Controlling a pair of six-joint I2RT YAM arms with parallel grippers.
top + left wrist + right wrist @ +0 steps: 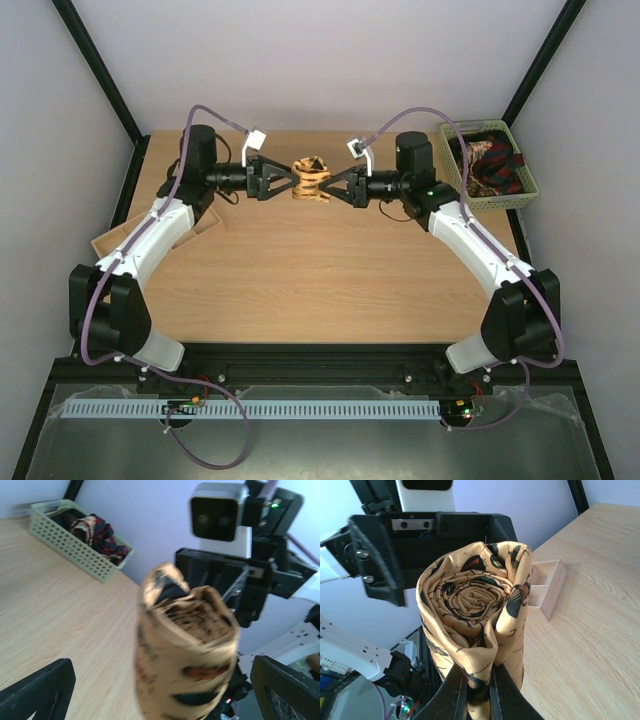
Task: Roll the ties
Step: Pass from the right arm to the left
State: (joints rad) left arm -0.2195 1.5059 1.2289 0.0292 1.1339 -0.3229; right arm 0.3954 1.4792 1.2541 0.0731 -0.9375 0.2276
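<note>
Two grippers met above the far middle of the table (320, 280), and the rolled tie (310, 180) sat between them. The tie was tan-yellow with dark brown spots. In the right wrist view it was seen end-on, wound into a tight spiral with a looser outer layer folded around it. The right gripper (476, 696) was pinched narrow, its two fingers (456, 695) clamped on a fold of fabric at the edge of the roll nearest the camera. The left gripper (285, 183) was spread wide. In the left wrist view its fingers (40, 692) stood at either side of the blurred roll, with a gap visible on each side. Whether the roll touched the wood could not be judged from these views. A pale green perforated basket (520, 170) stood at the far right corner of the table, well apart from the roll, and held the other ties (490, 165), a bunched heap of dark red, black and cream patterned cloth. A shallow wooden tray (110, 240) with compartments lay at the table's left edge, partly hidden by the left arm.
</note>
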